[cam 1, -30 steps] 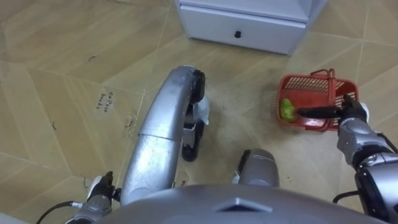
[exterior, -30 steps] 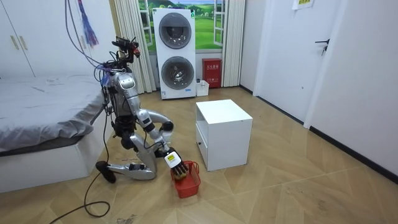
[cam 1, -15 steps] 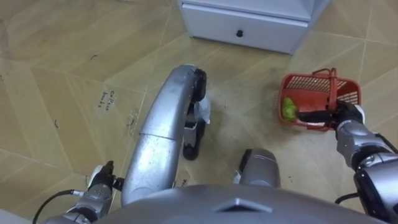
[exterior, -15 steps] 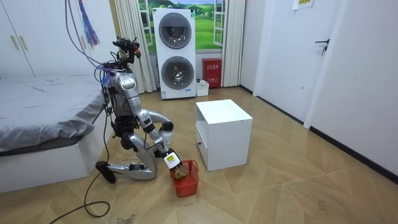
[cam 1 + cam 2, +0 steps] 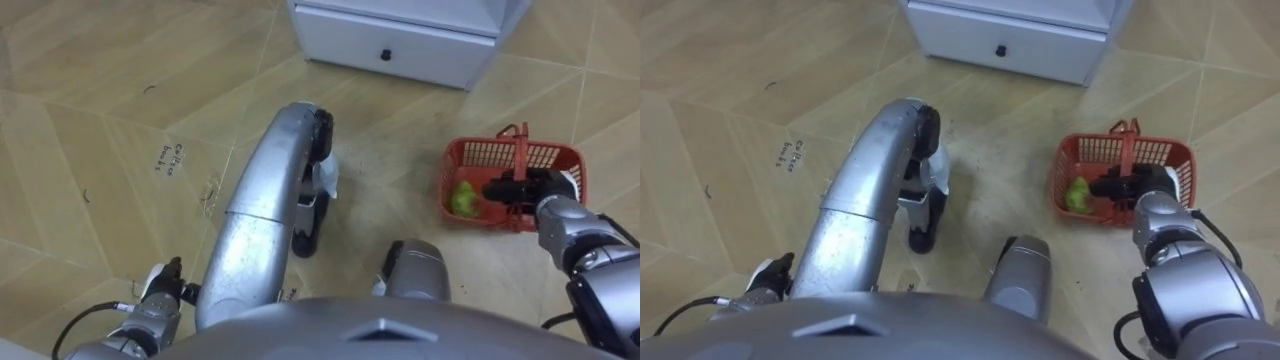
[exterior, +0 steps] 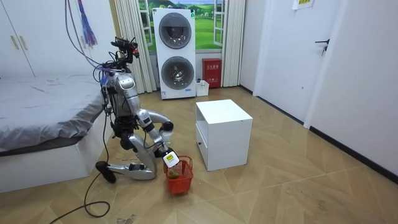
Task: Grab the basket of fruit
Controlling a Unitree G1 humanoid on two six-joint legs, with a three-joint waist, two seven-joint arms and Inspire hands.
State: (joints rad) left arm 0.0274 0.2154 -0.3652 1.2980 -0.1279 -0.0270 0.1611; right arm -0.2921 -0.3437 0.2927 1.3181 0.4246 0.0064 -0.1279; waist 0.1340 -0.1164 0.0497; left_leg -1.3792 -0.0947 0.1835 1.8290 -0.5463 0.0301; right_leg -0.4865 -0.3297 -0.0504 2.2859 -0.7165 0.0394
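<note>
- The right hand (image 5: 520, 188) comes in from the lower right, and its dark fingers (image 5: 498, 189) are curled tight on the red plastic mesh basket (image 5: 475, 155).
- They grip the basket by the middle of its upright red hoop handle (image 5: 520, 150).
- The handle passes through the fingers, and the basket's open top spreads beyond them and to their left.
- A round green fruit (image 5: 462, 198) lies inside the basket, just left of the fingertips, against the left wall.
- In the room view the basket (image 6: 178, 177) sits directly under the fingers, low by the wooden floor (image 6: 261, 186); I cannot tell whether its base touches the boards.
- A white box-shaped cabinet (image 5: 400, 35) with a small black knob (image 5: 382, 55) on its drawer stands well beyond the fingers and to their left.
- The robot kneels on the floor between the cabinet and a grey-covered bed (image 6: 43, 118).
- The left hand (image 5: 160, 298) shows at the lower left, far from the basket; it is open.
</note>
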